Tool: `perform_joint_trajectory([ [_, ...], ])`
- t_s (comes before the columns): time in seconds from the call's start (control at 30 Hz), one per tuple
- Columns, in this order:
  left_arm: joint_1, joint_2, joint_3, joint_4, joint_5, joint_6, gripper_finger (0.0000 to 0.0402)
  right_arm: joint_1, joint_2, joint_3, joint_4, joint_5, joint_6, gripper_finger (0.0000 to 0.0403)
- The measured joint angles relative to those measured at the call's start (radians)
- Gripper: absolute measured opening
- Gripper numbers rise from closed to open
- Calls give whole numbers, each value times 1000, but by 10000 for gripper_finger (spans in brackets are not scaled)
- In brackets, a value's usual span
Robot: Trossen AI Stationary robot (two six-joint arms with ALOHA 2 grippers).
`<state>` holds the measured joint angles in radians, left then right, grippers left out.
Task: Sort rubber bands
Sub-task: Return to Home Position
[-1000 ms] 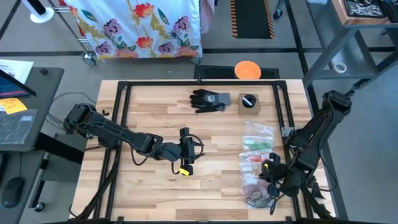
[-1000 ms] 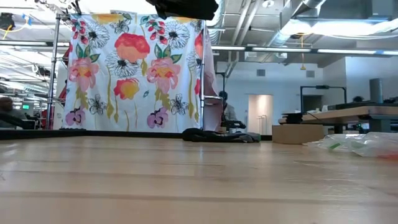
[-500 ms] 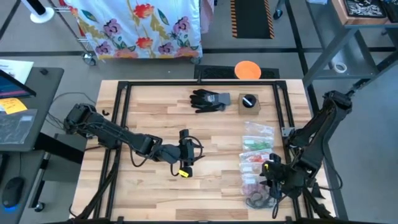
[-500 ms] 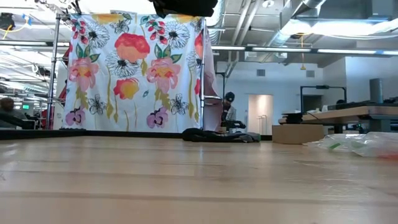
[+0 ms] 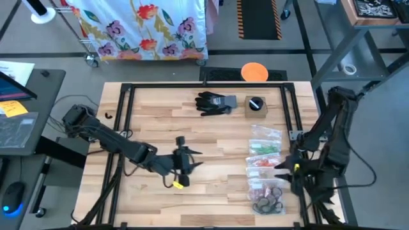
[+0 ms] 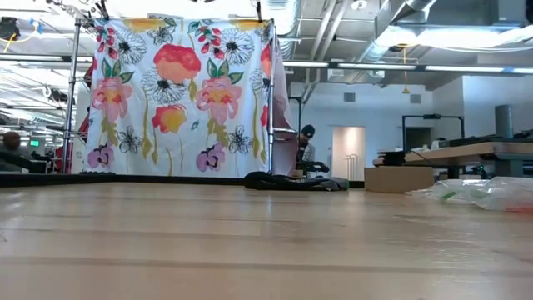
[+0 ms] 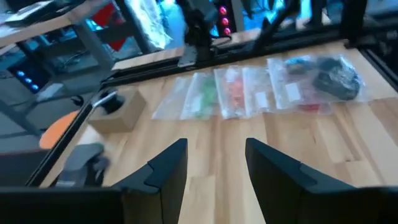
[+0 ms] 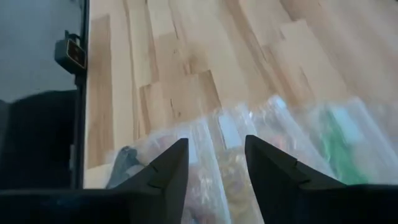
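Several clear bags [image 5: 263, 156] lie in a row along the table's right side. They hold rubber bands sorted by colour: green [image 7: 205, 94], red-orange [image 7: 234, 90], and a black bunch [image 5: 268, 203] at the near end of the row. My right gripper [image 5: 283, 168] is open and hovers just right of the row's middle, above the bags [image 8: 249, 130]. My left gripper [image 5: 190, 160] is open over the bare table middle, pointing at the bags, with nothing between its fingers [image 7: 168, 171]. Neither gripper shows in the low view.
A black glove [image 5: 215, 102] and a small cardboard box [image 5: 256, 105] lie near the far edge. A black frame [image 5: 128, 96] runs around the tabletop. An orange disc [image 5: 254, 71] is on the floor beyond the table. Bare wood stretches between my left gripper and the bags.
My right gripper has moved up, with little shift sideways, and the black bunch now shows more fully. My left gripper has pulled back a little toward the table's left and near edges.
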<state>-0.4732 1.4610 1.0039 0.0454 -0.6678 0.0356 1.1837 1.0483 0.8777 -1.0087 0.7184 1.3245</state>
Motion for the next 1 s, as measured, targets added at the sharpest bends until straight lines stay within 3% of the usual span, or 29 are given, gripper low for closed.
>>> perform_joint_trajectory([
  [0.13,-2,-138,-177,129,4,-19,160,96,-66,-115,97,33,129,152],
  [0.2,8,-207,-300,293,78,1,160,94,-77,-183,216,45,107,152],
  [0.33,95,-248,-507,767,430,132,160,-53,-88,-270,462,38,-150,152],
  [0.4,151,-224,-540,862,486,124,160,-188,-96,-290,578,-25,-352,152],
  [0.47,208,-204,-542,840,494,82,160,-349,-112,-299,718,-133,-586,152],
  [0.57,269,-182,-531,803,549,55,160,-602,-135,-300,930,-382,-907,150],
  [0.7,337,-228,-533,804,597,79,160,-923,-195,-294,1016,-682,-1105,145],
  [0.87,409,-462,-539,536,607,46,160,-1196,-359,-290,853,-744,-1140,141],
  [1.0,406,-684,-538,309,607,30,160,-1282,-543,-307,732,-767,-1156,140],
])
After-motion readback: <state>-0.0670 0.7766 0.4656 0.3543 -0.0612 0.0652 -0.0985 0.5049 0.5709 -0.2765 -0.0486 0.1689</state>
